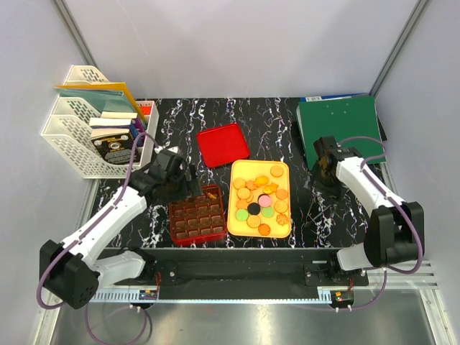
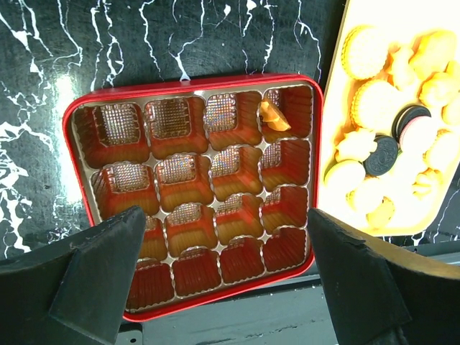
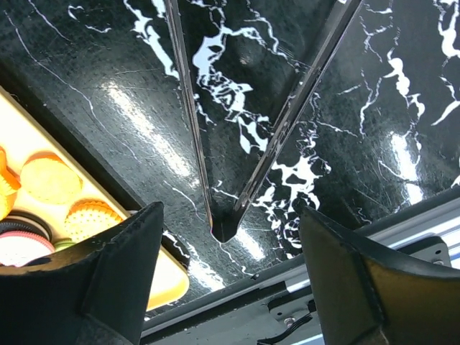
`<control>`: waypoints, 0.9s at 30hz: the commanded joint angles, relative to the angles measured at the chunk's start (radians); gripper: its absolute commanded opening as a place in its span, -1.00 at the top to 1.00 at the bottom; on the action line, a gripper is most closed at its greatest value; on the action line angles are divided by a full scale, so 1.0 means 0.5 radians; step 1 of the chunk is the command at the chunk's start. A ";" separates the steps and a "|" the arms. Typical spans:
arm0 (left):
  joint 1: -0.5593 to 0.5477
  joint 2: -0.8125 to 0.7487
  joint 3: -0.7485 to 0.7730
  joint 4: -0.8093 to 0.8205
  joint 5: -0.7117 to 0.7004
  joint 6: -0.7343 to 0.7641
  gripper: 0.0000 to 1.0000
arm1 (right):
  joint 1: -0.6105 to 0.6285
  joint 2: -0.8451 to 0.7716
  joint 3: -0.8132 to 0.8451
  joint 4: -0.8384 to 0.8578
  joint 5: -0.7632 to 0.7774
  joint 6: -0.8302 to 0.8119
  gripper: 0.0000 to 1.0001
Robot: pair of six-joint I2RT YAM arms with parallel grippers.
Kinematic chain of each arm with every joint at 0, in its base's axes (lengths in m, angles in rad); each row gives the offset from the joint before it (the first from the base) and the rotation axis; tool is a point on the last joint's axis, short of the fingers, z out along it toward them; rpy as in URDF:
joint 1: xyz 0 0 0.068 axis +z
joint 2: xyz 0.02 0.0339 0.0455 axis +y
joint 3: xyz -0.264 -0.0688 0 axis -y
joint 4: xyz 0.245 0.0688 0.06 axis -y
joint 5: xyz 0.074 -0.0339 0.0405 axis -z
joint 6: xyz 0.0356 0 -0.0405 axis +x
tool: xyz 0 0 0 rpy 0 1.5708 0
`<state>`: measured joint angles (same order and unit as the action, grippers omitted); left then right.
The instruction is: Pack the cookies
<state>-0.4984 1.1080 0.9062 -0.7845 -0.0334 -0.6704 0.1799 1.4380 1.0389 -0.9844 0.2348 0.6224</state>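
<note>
Several cookies, mostly orange with a few green, pink and black, lie on the yellow tray. They also show in the left wrist view and the right wrist view. The red grid box stands left of the tray. One orange cookie lies in its far right corner cell, and the other cells look empty. My left gripper hovers open and empty over the box's far edge, its jaws spread wide. My right gripper is open and empty above the table right of the tray.
Metal tongs lie on the black marble table below my right gripper. The red lid lies behind the tray. A green binder is at the back right and a white file organizer at the back left.
</note>
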 commanded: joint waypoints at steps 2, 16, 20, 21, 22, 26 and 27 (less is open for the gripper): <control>-0.003 0.048 0.004 0.109 0.054 0.052 -0.98 | -0.007 -0.099 -0.028 -0.038 0.156 0.166 -0.71; -0.003 0.042 -0.061 0.155 0.171 0.062 -0.98 | -0.031 0.253 0.015 0.110 0.156 0.593 -0.71; 0.000 0.015 -0.091 0.161 0.183 0.059 -0.98 | -0.034 0.351 -0.025 0.131 0.220 0.611 -0.71; 0.000 0.011 -0.097 0.161 0.195 0.062 -0.98 | -0.038 0.361 -0.038 0.137 0.233 0.617 -0.71; -0.003 0.011 -0.097 0.161 0.186 0.062 -0.98 | -0.038 0.364 -0.047 0.137 0.248 0.621 -0.71; -0.003 0.008 -0.100 0.158 0.186 0.071 -0.97 | -0.056 0.348 -0.096 0.162 0.294 0.581 -0.71; -0.003 0.011 -0.097 0.161 0.183 0.071 -0.98 | -0.068 0.352 -0.102 0.159 0.300 0.550 -0.70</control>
<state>-0.4988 1.1374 0.8612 -0.7380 0.0418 -0.6518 0.1654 1.6161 1.0016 -0.9146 0.3237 0.8974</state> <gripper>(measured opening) 0.987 0.853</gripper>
